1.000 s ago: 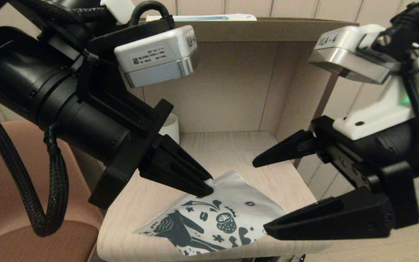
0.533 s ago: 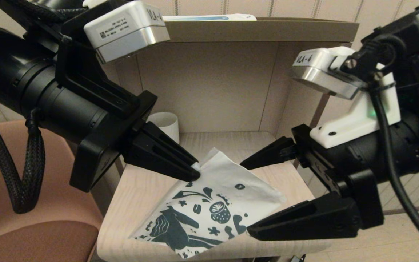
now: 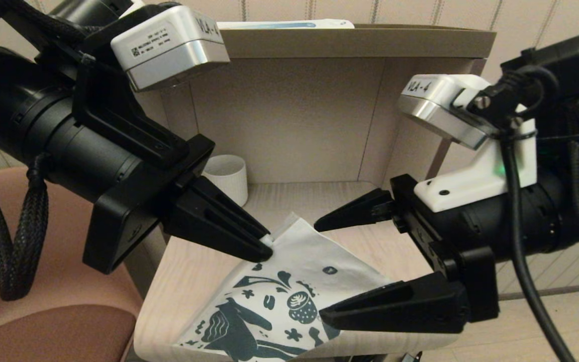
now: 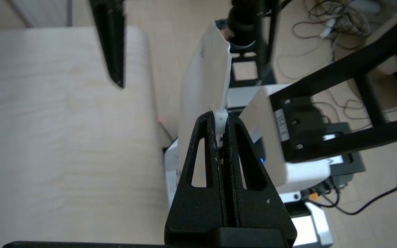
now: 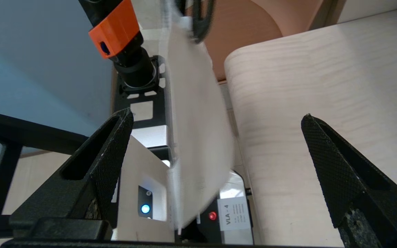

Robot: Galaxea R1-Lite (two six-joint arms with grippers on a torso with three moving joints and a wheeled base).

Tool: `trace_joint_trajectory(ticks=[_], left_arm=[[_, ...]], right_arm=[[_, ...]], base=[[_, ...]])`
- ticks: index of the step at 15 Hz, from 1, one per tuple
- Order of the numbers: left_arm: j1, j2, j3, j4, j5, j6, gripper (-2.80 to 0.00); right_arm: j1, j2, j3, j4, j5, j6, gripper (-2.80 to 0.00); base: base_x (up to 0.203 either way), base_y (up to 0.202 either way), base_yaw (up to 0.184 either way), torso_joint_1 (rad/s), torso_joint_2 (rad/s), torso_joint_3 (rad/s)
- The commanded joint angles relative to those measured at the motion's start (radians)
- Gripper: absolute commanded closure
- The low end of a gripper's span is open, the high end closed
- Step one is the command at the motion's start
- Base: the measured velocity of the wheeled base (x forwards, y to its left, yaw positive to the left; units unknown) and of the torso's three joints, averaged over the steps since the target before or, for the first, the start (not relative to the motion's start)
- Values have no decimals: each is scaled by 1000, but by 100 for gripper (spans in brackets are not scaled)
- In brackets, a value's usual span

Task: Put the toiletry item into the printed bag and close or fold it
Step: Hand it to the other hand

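Note:
The printed bag (image 3: 289, 286), white with a dark teal horse and doodles, hangs tilted over the front of the pale wooden table (image 3: 340, 201). My left gripper (image 3: 264, 249) is shut on its upper corner; in the left wrist view a small white zip tab sits pinched at the tips of the left gripper (image 4: 221, 119), and the printed bag (image 4: 202, 79) shows edge-on beyond. My right gripper (image 3: 319, 271) is open at the bag's right side, one finger above and one below its edge. In the right wrist view the printed bag (image 5: 195, 120) hangs between the spread fingers of the right gripper (image 5: 217, 115). The toiletry item is out of view.
A white mug (image 3: 226, 176) stands at the back left of the table, inside a beige shelf niche. A long white-and-blue box (image 3: 279, 23) lies on top of the shelf. A brown-pink chair (image 3: 43, 311) is to the left. The robot base and cables lie below the table's front edge.
My left gripper has lifted the bag's corner up and slightly left, so the bag hangs steeper. My right gripper has moved left, closing in on the bag's right edge.

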Motion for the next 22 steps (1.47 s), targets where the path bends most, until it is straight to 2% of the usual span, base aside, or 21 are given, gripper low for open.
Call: trace_joint_trajectory(ticks=[1, 3, 7, 10, 11, 15, 22], left_arm=[[-11, -2, -6, 8, -23, 5, 0], [-13, -7, -6, 11, -36, 5, 0], [-11, -13, -8, 9, -36, -6, 0], [-11, -14, -8, 5, -36, -17, 0], [-11, -20, -8, 5, -36, -18, 0], [3, -36, -8, 3, -36, -18, 0], [4, -45, -8, 4, -39, -18, 0]], right_arm=[[16, -15, 9, -1, 6, 2, -280], [37, -15, 27, -42, 5, 10, -280], [79, -10, 66, -225, -8, 159, -280], [124, 11, 66, -290, -129, 243, -280], [126, 13, 71, -303, -139, 260, -280], [126, 8, 142, -307, -146, 248, -280], [126, 22, 122, -308, -145, 231, -280]], base=[[0, 0, 0, 0, 0, 0], [0, 0, 0, 0, 0, 0], [0, 0, 0, 0, 0, 0], [0, 0, 0, 0, 0, 0], [0, 0, 0, 0, 0, 0], [0, 0, 0, 0, 0, 0], [0, 0, 0, 0, 0, 0]])
